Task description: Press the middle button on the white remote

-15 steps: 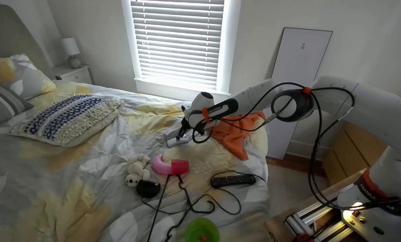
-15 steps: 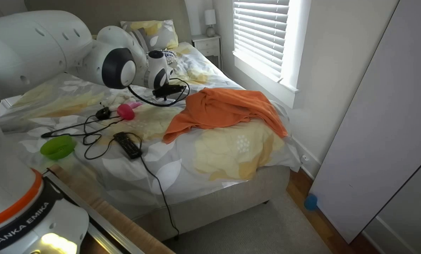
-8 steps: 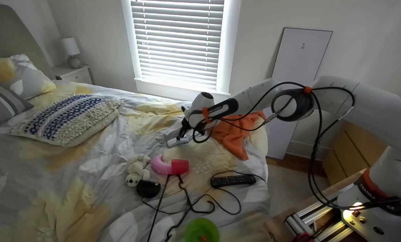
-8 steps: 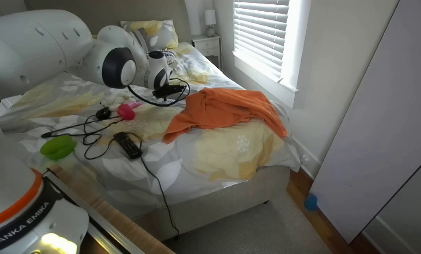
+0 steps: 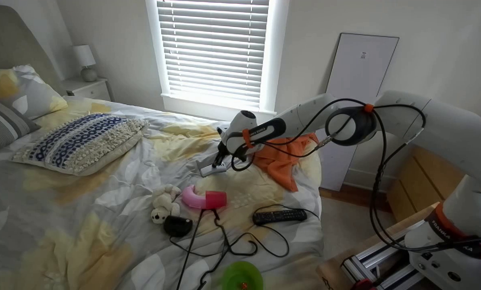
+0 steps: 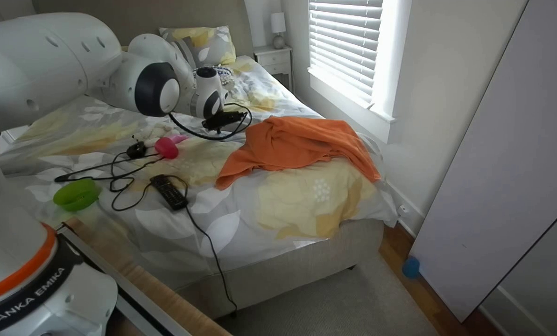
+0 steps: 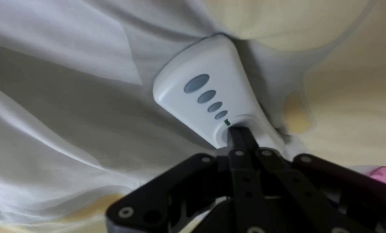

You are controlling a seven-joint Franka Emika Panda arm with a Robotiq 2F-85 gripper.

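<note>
The white remote (image 7: 226, 81) lies on the bed cover, with several grey oval buttons (image 7: 207, 96) in a row and a round recessed area (image 7: 221, 134) at its lower part. My gripper (image 7: 239, 129) is shut, with nothing seen between the fingertips. The tips stand over the round area, beside a small green mark (image 7: 227, 122), and hide part of it. Whether they press on it I cannot tell. In an exterior view my gripper (image 5: 215, 164) points down at the remote (image 5: 211, 170). In an exterior view the wrist (image 6: 209, 95) hides the remote.
An orange cloth (image 5: 278, 161) lies beside the wrist. A pink toy (image 5: 194, 198), a white plush toy (image 5: 165, 201), a black remote (image 5: 280, 216), a black cable (image 5: 224, 237) and a green bowl (image 5: 242, 276) lie nearer the arm's base. A patterned pillow (image 5: 81, 143) lies farther off.
The gripper tips have not shifted on the remote; the arm is still. The bright yellow light at the arm's base has gone out.
</note>
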